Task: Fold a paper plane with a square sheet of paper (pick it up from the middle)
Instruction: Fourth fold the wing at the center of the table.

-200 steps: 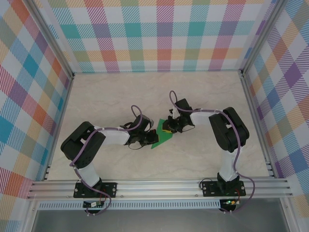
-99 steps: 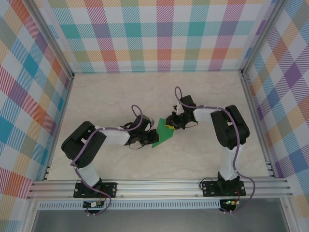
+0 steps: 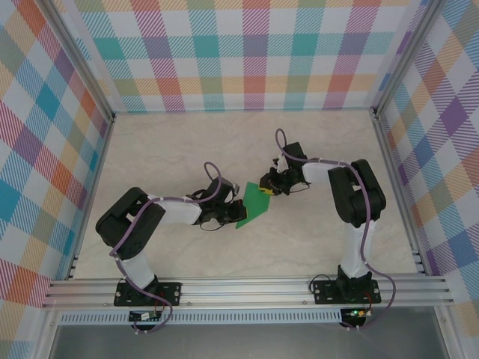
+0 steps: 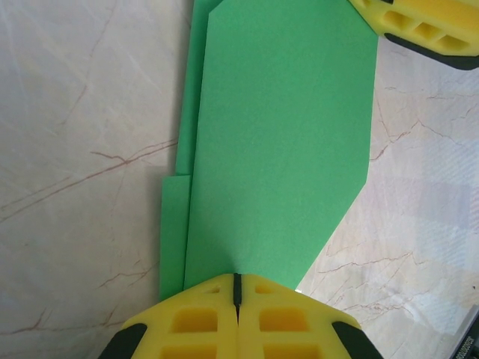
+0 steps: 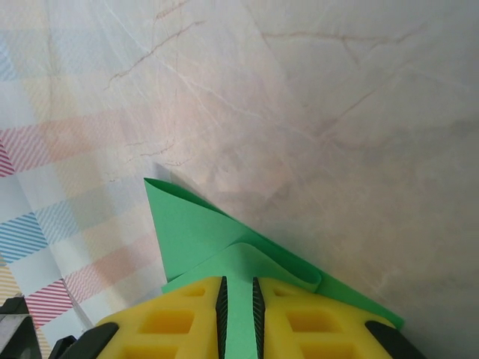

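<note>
A pale, marble-veined table (image 3: 187,142) fills the floor of the cell. Plaid walls in teal, orange, purple and yellow stand at the back (image 3: 247,52), left (image 3: 37,149) and right (image 3: 449,149). They are joined by aluminium posts (image 3: 82,67). A ribbed aluminium rail (image 3: 247,288) runs along the near edge. The light is even and the shadows are soft. The glossy table faintly mirrors the plaid.

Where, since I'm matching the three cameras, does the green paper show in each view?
Top external: green paper mid-table, between the two arms.
Left wrist: centre, running from bottom edge to top.
Right wrist: lower centre, folded, beneath and between the parted right fingers.
Shared landmark: those yellow right fingers, at the paper's far end in top external, top right in left wrist.
</note>
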{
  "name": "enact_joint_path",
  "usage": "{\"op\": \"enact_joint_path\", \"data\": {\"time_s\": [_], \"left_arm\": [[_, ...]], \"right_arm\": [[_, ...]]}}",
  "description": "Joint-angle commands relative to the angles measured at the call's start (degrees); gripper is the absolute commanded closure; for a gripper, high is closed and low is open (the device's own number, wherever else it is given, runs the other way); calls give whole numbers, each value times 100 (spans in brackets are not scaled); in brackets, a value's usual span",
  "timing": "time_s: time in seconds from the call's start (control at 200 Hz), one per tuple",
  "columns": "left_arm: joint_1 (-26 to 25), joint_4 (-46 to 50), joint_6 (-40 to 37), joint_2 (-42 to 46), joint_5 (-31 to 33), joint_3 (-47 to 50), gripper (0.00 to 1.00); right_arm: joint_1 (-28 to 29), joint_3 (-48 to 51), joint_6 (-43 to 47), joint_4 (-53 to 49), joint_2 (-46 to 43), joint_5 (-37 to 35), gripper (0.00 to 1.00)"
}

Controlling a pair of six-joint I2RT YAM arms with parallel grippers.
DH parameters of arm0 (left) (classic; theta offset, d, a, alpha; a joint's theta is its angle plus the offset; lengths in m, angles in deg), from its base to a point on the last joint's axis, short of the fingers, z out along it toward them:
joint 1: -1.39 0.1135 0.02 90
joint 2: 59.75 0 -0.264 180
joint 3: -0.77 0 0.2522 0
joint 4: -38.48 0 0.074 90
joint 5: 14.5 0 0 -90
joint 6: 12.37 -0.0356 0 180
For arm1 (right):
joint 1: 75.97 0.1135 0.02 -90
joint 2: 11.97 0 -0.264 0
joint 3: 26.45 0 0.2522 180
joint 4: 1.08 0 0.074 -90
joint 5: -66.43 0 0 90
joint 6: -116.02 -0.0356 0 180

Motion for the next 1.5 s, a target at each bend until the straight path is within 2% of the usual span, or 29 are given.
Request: {"op": "enact_joint_path", "data": {"time_s": [0.0, 0.235, 0.35, 0.5, 0.755, 0.91, 1.08, 1.495], "left_arm": [[20, 1066, -107, -429, 415, 377, 100], [24, 1077, -105, -421, 414, 367, 100], [24, 1091, -108, -395, 407, 353, 100], [20, 1047, -92, -401, 385, 373, 100], [20, 1051, -90, -415, 368, 296, 100], [14, 1057, -79, -443, 317, 207, 100], [17, 1041, -43, -387, 286, 191, 100], [21, 1125, -53, -292, 375, 216, 100]], "right_arm": [[-357, -140, 36, 104, 237, -646, 80], [-497, -528, 72, -161, 413, -627, 80], [-494, -574, 102, -270, 254, -554, 79], [-541, -660, 334, -586, 46, -795, 78], [-529, -57, 119, 11, -647, -63, 78], [-309, 372, 49, 323, -959, 118, 82], [-60, 751, -45, 627, -912, 234, 90], [654, 902, -248, 869, -827, -37, 93]]}}
